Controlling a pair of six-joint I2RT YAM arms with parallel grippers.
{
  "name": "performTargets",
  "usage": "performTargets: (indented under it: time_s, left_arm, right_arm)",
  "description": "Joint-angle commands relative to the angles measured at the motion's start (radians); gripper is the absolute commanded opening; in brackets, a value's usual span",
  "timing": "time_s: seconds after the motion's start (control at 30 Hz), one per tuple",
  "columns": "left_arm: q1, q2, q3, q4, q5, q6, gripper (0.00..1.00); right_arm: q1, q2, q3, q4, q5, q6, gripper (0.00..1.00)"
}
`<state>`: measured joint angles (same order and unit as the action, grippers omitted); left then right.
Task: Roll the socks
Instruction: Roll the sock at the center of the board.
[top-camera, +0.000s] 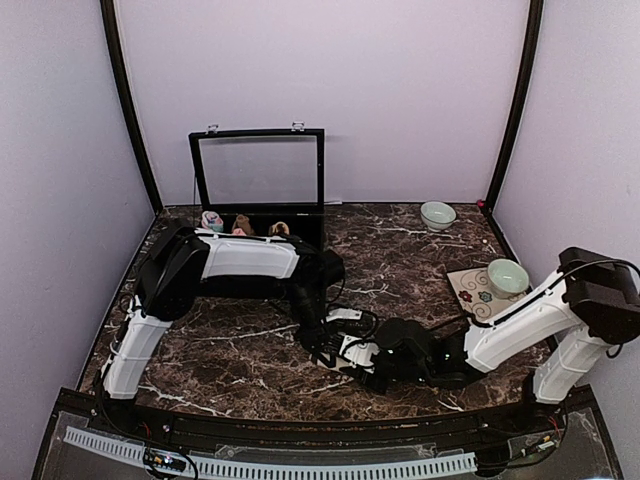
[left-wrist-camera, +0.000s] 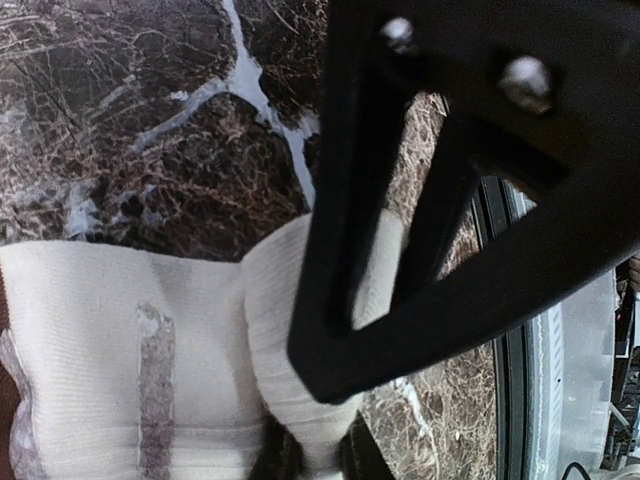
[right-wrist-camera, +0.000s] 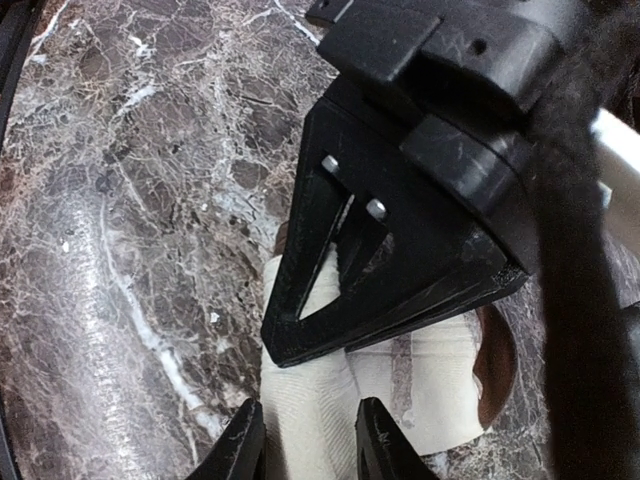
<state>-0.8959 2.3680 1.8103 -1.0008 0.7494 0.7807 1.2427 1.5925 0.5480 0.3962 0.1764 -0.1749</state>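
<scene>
Now cream sock nipped in left gripper, right gripper closing alongside.

You're looking at a cream sock with a brown toe. The counter is dark brown marble, veined white. Your left claw and right claw are both plain black. The far bowl and near bowl are pale green. The mat is cream with small flower motifs.
</scene>
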Motion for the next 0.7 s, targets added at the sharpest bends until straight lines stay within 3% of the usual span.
performTargets:
  time_s: [0.0,0.2,0.33,0.4,0.43,0.5,0.53,0.57,0.67]
  left_arm:
    - [-0.023,0.114,-0.074,0.042,-0.281,-0.006,0.07]
    - [-0.023,0.113,-0.074,0.052,-0.286,-0.006,0.07]
    - [-0.023,0.101,-0.079,0.061,-0.282,-0.005,0.17]
    - [-0.02,0.071,-0.102,0.085,-0.283,-0.013,0.32]
    - [-0.015,0.049,-0.12,0.105,-0.282,-0.016,0.46]
    - [-0.003,-0.006,-0.162,0.152,-0.28,-0.022,0.53]
    - [0.004,-0.042,-0.185,0.175,-0.283,-0.024,0.85]
    - [0.011,-0.09,-0.214,0.205,-0.29,-0.026,0.98]
    - [0.017,-0.198,-0.319,0.308,-0.332,-0.033,0.99]
  right_arm:
    - [0.004,0.055,0.008,0.087,0.037,-0.004,0.29]
    - [0.0,0.136,-0.026,0.135,0.004,0.05,0.23]
    - [-0.008,0.177,-0.048,0.148,-0.045,0.098,0.12]
    - [-0.02,0.188,-0.062,0.148,-0.076,0.126,0.06]
    - [-0.026,0.191,-0.072,0.147,-0.094,0.139,0.04]
    - [-0.033,0.194,-0.093,0.151,-0.125,0.166,0.02]
    - [-0.036,0.196,-0.103,0.149,-0.14,0.181,0.01]
    - [-0.04,0.197,-0.109,0.145,-0.155,0.194,0.01]
    - [-0.061,0.188,-0.116,0.133,-0.198,0.242,0.0]
